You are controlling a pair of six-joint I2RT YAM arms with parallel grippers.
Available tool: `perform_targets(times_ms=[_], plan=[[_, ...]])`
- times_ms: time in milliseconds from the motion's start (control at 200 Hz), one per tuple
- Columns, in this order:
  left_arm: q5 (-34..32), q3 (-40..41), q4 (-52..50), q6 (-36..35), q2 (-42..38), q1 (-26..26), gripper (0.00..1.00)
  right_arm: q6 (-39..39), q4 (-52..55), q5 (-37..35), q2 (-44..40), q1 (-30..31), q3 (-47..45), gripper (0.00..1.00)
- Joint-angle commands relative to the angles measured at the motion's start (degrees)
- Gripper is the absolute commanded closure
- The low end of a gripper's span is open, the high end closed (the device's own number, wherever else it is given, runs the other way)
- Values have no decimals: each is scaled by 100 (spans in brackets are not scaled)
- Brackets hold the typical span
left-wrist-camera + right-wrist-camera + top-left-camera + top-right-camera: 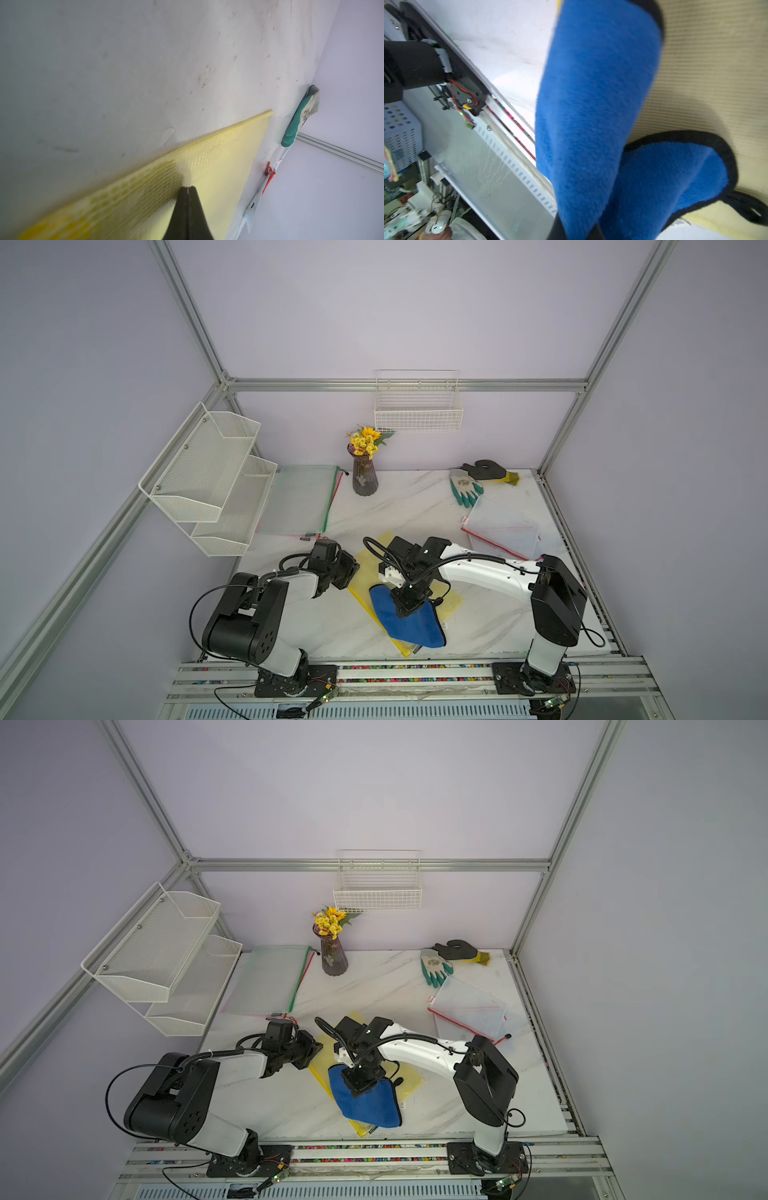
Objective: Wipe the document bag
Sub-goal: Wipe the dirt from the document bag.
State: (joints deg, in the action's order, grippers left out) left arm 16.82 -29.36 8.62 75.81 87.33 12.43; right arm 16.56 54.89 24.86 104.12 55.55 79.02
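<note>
Bag [368, 568] lies beneath the closed left end effector [188, 188], seemingly pinned, while the right end effector [407, 610] clamps a blue cloth [411, 626] mid-wipe, next needing a steady sweep across.

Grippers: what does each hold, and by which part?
The right gripper pinches the cloth at a bunched fold near its far edge. The left gripper is shut on nothing; its tip is over the yellow bag.
</note>
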Motion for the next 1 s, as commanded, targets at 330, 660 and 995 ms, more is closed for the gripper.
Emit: perform_targets(times_ms=[330, 660, 995], plan=[[-746, 351, -1308, -225, -278, -115, 100, 1272, 634, -3123, -1330, -1591, -1379, 100], [-754, 384, -1525, -190, -910, -111, 100, 1075, -651, -717, 583, -1040, 1380, 100], [-800, 571, -1610, -80, -1253, -108, 100, 1130, -1116, -350, 3103, -959, 3068, 100]])
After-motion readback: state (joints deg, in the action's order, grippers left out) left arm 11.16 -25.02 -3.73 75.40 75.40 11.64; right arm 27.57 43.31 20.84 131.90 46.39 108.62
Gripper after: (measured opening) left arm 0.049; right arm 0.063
